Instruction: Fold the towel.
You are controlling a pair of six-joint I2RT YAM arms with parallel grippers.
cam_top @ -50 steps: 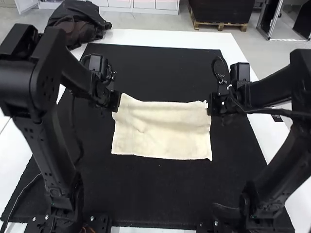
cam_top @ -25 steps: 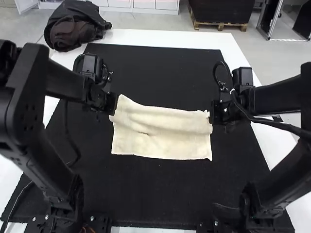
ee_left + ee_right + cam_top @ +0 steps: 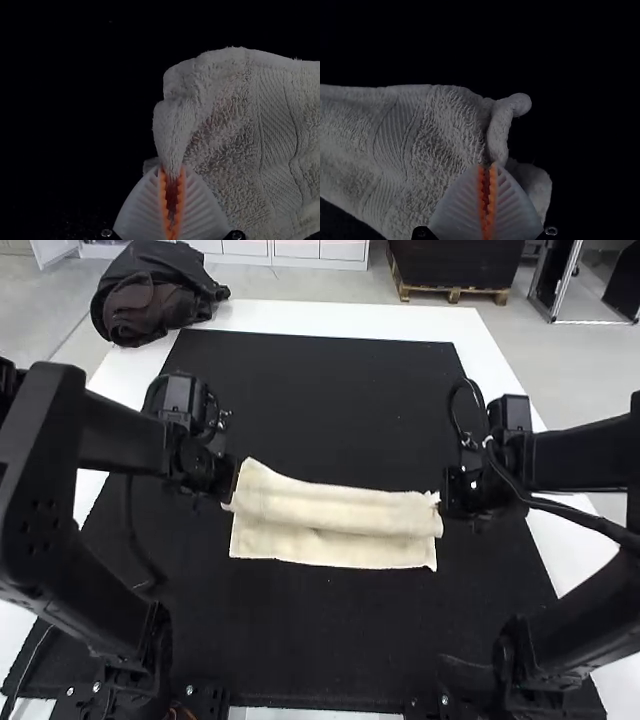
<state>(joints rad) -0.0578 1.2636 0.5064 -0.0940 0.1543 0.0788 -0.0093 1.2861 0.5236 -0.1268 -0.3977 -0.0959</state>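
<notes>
The cream towel (image 3: 330, 510) lies mid-mat, its far part lifted and doubled over toward the arms' bases, a single flat strip showing along the near edge. At its left end is my left gripper (image 3: 232, 485); my right gripper (image 3: 445, 498) is at its right end. In the left wrist view, the left gripper (image 3: 172, 172) pinches a gathered corner of the towel (image 3: 230, 120) between orange pads. The right wrist view has the right gripper (image 3: 487, 170) closed on a puckered edge of the towel (image 3: 440, 135).
A black mat (image 3: 320, 640) covers most of the white table (image 3: 340, 315). A dark bundled garment (image 3: 150, 295) rests at the table's far left corner. Cables hang beside both arms.
Both grippers have moved toward the arms' bases, drawing the towel's far edge with them. The doubled part now covers more of the flat near part, and the right gripper has shifted slightly outward.
</notes>
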